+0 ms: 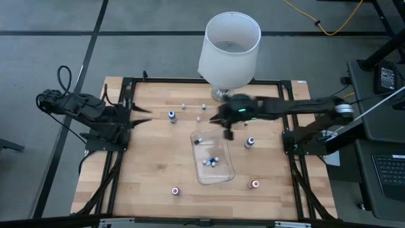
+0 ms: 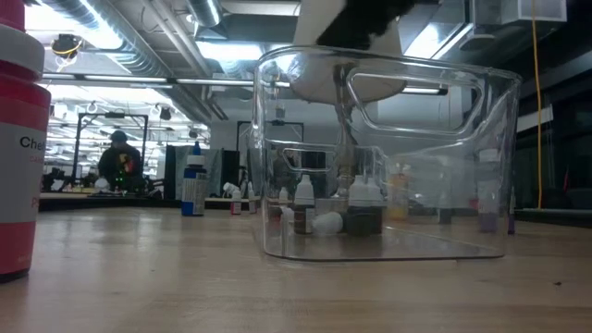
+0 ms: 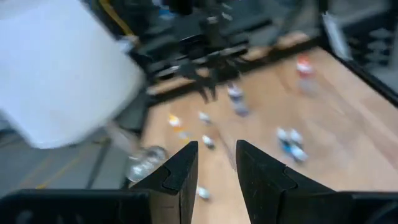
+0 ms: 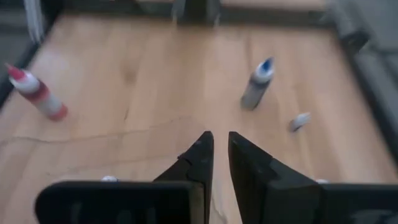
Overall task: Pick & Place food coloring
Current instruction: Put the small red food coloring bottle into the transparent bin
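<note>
Currently the right claw [image 1: 228, 133] hangs just over the far rim of the clear tray [image 1: 221, 177], its fingers [image 4: 199, 155] nearly together with only a slit between them and nothing held. Several small bottles [image 1: 212, 162] lie in the tray close by the claw, and a blue-capped bottle [image 1: 250, 142] stands just beside it. Other bottles are scattered farther off, including a red-capped one [image 1: 255, 184]. A white lamp [image 1: 229, 47] stands behind the claw. The left claw [image 1: 144, 118] is moving well apart, partly open and empty.
</note>
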Controlling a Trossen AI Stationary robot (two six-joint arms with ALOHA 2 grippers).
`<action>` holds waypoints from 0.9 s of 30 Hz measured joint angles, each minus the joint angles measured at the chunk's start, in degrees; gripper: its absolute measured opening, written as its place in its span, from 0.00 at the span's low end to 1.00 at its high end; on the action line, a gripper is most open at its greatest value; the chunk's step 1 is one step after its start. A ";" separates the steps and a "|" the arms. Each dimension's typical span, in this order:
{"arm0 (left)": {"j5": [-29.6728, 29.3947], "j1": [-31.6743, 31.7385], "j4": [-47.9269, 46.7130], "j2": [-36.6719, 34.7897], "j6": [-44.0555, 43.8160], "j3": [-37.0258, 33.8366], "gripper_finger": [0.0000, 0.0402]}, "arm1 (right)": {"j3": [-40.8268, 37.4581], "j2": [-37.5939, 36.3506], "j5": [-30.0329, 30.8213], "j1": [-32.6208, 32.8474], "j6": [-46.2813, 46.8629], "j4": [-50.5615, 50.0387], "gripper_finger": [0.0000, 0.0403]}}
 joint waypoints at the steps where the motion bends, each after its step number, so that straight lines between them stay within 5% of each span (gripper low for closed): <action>1: -3.04 -0.02 2.14 1.01 0.07 0.01 0.26 | -2.93 -3.47 0.00 -0.71 -0.02 2.06 0.13; 7: -21.83 2.17 18.56 9.89 2.39 0.15 0.26 | -16.38 -19.80 0.28 -4.00 -1.57 11.13 0.13; 13: -19.82 9.44 21.31 18.32 1.34 3.25 0.26 | -20.90 -26.38 0.29 -7.19 -0.35 12.36 0.13; 23: -12.05 14.34 33.25 26.01 3.58 7.46 0.26 | -20.94 -26.51 -2.73 -8.98 -4.59 12.60 0.13; 27: -17.16 17.77 35.14 28.55 0.94 7.44 0.26 | -20.94 -26.51 -2.71 -8.98 -4.65 13.61 0.13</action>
